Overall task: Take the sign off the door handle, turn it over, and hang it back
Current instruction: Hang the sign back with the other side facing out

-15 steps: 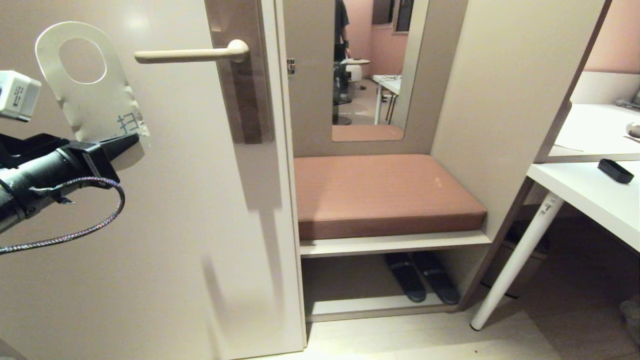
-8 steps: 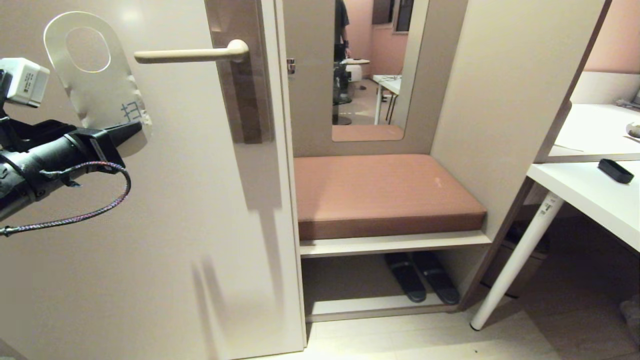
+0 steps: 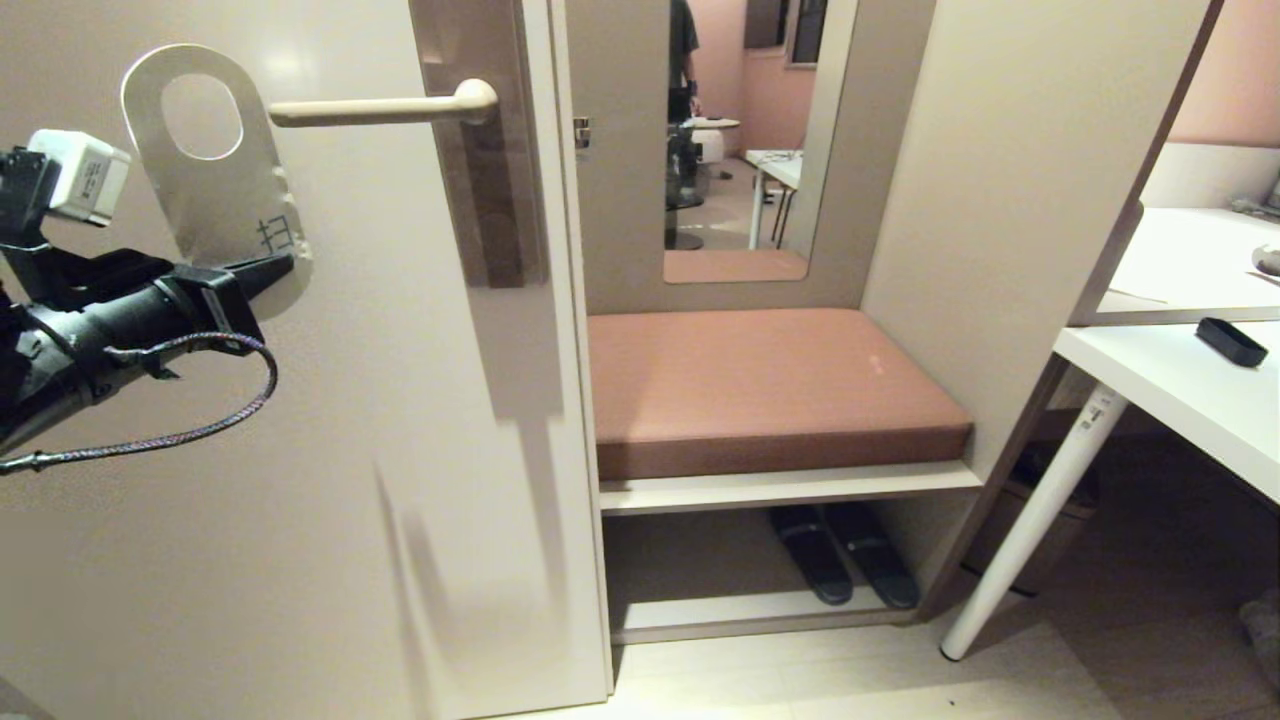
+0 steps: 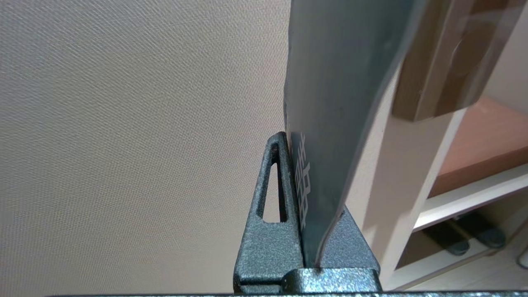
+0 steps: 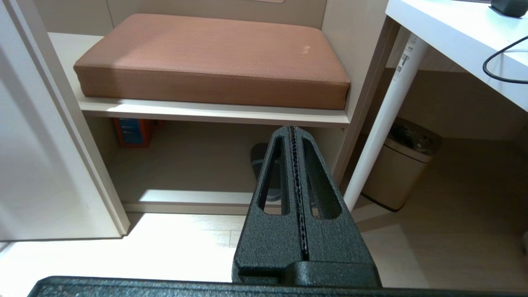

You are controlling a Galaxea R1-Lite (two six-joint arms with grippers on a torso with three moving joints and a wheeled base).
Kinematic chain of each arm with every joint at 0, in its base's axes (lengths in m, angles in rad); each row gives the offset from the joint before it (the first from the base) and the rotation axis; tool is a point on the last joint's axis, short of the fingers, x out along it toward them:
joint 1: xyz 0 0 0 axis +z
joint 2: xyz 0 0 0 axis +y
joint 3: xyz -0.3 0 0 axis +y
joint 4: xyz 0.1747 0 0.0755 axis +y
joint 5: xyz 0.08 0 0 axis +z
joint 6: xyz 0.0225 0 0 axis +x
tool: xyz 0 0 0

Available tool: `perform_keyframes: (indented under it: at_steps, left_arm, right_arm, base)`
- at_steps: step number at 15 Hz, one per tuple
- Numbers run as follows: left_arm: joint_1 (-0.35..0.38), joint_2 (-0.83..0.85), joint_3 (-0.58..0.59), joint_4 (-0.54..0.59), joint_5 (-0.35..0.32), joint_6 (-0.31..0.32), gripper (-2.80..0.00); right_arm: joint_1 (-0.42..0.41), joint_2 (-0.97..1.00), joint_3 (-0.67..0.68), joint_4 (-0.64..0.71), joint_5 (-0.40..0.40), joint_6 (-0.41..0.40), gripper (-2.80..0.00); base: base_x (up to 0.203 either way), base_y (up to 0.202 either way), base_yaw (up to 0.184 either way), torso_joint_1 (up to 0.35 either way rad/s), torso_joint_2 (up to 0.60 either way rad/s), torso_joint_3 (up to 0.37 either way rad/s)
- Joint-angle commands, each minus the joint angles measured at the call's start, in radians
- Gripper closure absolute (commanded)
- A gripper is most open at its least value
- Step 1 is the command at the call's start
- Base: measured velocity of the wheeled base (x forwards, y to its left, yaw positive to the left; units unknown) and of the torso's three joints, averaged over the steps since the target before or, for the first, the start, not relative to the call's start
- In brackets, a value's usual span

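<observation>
Place: hotel-style guest room entry.
Door: glossy beige panel (image 3: 330,450) with slim cream lever handle (image 3: 380,108), just right of the left gripper (image 3: 285,268).
Hanger: white oblong room-service card (image 3: 215,190), clamped in that gripper.
Nook: brown padded bench cushion (image 3: 770,385), dark slippers (image 3: 845,565) beneath, well right.
Desk: white tabletop (image 3: 1190,385), farthest right.

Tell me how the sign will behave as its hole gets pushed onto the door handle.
The sign, pinched low by the left gripper, stands straight, so it seems fairly stiff. Its creased lower edge suggests it may flex against the door handle. It is thin card, probably light.
</observation>
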Motion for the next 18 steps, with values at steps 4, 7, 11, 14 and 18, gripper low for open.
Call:
perform_keyframes:
  at_steps: [4,7,11,14,18]
  left_arm:
    - [-0.026,0.022,-0.024,-0.004,0.036,0.006,0.00]
    - [-0.061,0.020,-0.036,-0.003,0.101,0.006,0.00]
    - [-0.081,0.031,-0.036,-0.002,0.154,0.006,0.00]
    - [-0.102,0.044,-0.037,-0.002,0.185,0.006,0.00]
    - [-0.131,0.062,-0.041,-0.003,0.221,0.007,0.00]
  right_arm:
    - [0.000,0.000,0.000,0.000,0.000,0.000,0.00]
    - [0.000,0.000,0.000,0.000,0.000,0.000,0.00]
    - [0.000,0.000,0.000,0.000,0.000,0.000,0.00]
    - [0.000,0.000,0.000,0.000,0.000,0.000,0.00]
    - [0.000,0.000,0.000,0.000,0.000,0.000,0.00]
  base:
    - [0.000,0.000,0.000,0.000,0.00,0.000]
    - [0.000,0.000,0.000,0.000,0.00,0.000]
    - [0.000,0.000,0.000,0.000,0.00,0.000]
    - [0.000,0.000,0.000,0.000,0.00,0.000]
    - [0.000,0.000,0.000,0.000,0.00,0.000]
